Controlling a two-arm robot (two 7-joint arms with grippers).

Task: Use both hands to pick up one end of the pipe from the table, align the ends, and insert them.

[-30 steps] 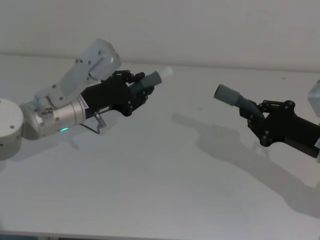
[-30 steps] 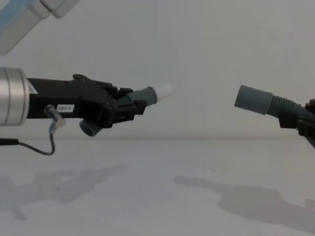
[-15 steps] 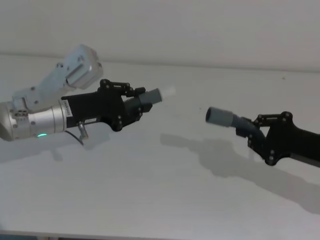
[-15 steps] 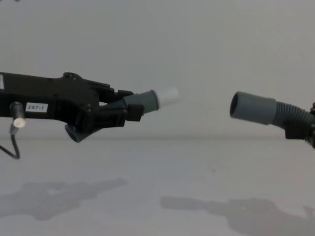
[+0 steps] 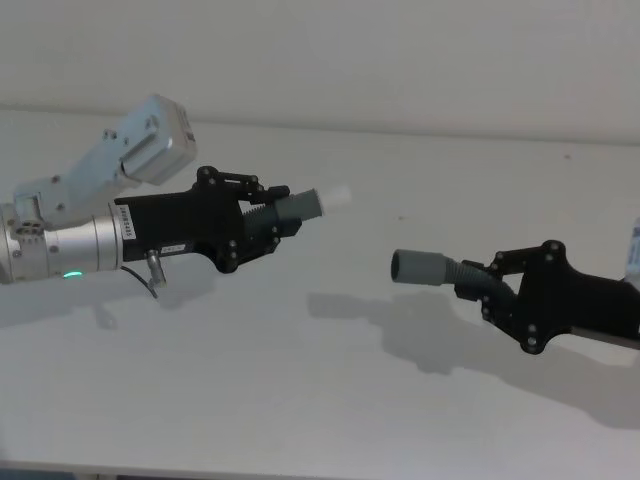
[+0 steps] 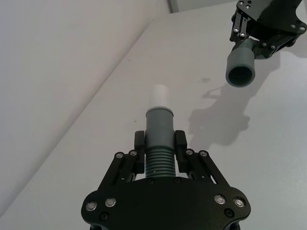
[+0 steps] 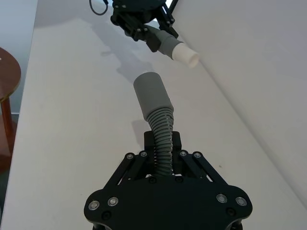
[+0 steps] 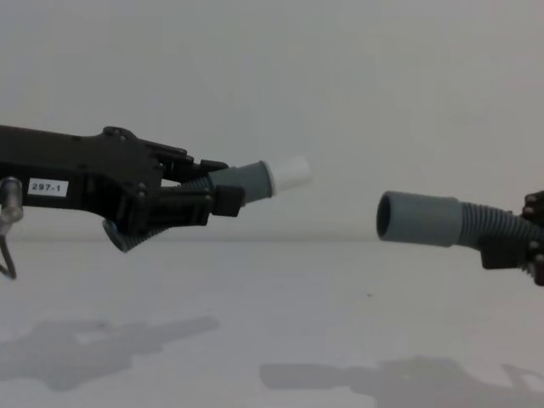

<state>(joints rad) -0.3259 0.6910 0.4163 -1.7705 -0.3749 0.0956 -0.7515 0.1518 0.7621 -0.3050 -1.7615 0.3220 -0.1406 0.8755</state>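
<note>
Both pipe pieces hang in the air above the white table [image 5: 320, 400]. My left gripper [image 5: 268, 215] is shut on the rear of one piece's grey cuff [image 5: 300, 205], which ends in a white tip [image 8: 289, 172] pointing right. My right gripper [image 5: 490, 292] is shut on the other piece just behind its wider socket cuff [image 5: 418, 267], which points left with its hollow mouth [image 8: 384, 216] open toward the tip. The two ends face each other with a gap between them, the socket sitting lower than the tip. The left wrist view shows the socket [image 6: 241, 67] ahead and off to one side of the tip [image 6: 159, 95].
A pale wall [image 5: 400, 60] runs along the table's far edge. A thin black cable [image 5: 152, 270] hangs under my left wrist. The edge of a brown stool [image 7: 7, 91] shows beside the table in the right wrist view.
My right gripper has carried the socket piece leftward and lower, narrowing the gap. My left gripper has swung from an upward tilt to nearly level, its tip now pointing right.
</note>
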